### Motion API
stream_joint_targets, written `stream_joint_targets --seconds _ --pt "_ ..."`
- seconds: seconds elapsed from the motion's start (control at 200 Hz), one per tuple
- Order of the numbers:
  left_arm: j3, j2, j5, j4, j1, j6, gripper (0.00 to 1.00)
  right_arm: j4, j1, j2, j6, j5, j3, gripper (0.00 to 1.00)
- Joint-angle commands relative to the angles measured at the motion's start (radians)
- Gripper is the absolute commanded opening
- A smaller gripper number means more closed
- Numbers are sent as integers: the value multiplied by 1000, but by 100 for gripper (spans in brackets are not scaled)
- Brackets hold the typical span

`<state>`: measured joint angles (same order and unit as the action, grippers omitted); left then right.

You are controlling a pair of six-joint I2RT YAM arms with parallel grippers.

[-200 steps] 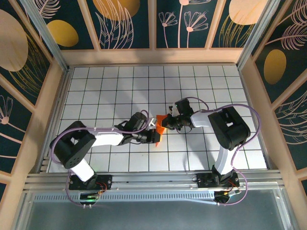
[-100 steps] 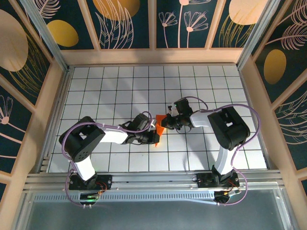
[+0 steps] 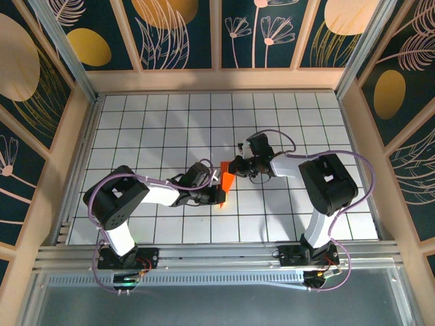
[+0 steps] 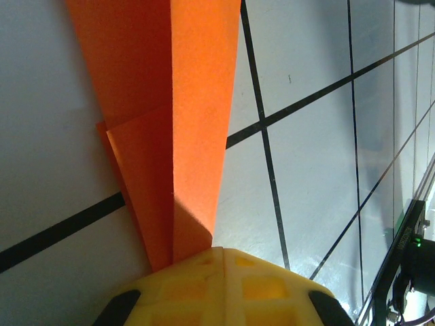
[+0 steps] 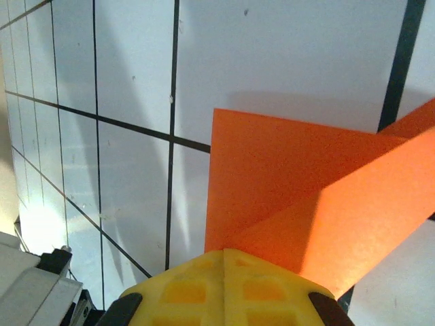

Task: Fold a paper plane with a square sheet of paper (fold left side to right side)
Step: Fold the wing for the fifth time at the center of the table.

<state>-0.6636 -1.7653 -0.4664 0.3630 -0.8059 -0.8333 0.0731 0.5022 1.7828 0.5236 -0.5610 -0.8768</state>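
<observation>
**Change since the earlier frames:** the left arm's elbow has drawn in toward the middle of the surface (image 3: 170, 122). The right wrist has edged toward the far edge. The orange paper (image 3: 226, 180) now reads as a narrower wedge than it did a second ago.

**Item: orange paper.** A creased, partly folded sheet lying about the middle of the surface, its long axis running from far edge to near edge. The left wrist view shows it (image 4: 194, 102) as a long taper with overlapping layers. The right wrist view shows one flap (image 5: 285, 183) lifted off the surface along a diagonal crease.

**Item: left fingers** (image 3: 219, 197). Closed tight, the yellow tips (image 4: 217, 285) meeting the wedge's near end. Whether the paper is nipped between them or only pressed under them cannot be told.

**Item: right fingers** (image 3: 236, 165). Also closed tight, the tips (image 5: 224, 285) at the wedge's far end, where the lifted flap begins. Pinched or pressed, again uncertain.

**Hazards, as judged:**
- Thin paper held at both ends is likely to tear or buckle if the arms pull apart or twist.
- The lifted flap may spring back if released before the crease is pressed flat.
- A tip sliding sideways could skew the fold off its centre line.
</observation>
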Motion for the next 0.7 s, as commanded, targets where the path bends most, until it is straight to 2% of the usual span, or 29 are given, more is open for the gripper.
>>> stream_joint_targets --seconds 0.0,0.35,0.696 --pt "32 -7 26 -69 1 -6 0 13 -15 36 -19 23 -13 0" --pt "-47 32 -21 -26 1 -39 0 5 -36 98 4 33 13 0" --pt "-218 -91 10 -129 4 33 0 -1 -34 87 4 38 27 0"
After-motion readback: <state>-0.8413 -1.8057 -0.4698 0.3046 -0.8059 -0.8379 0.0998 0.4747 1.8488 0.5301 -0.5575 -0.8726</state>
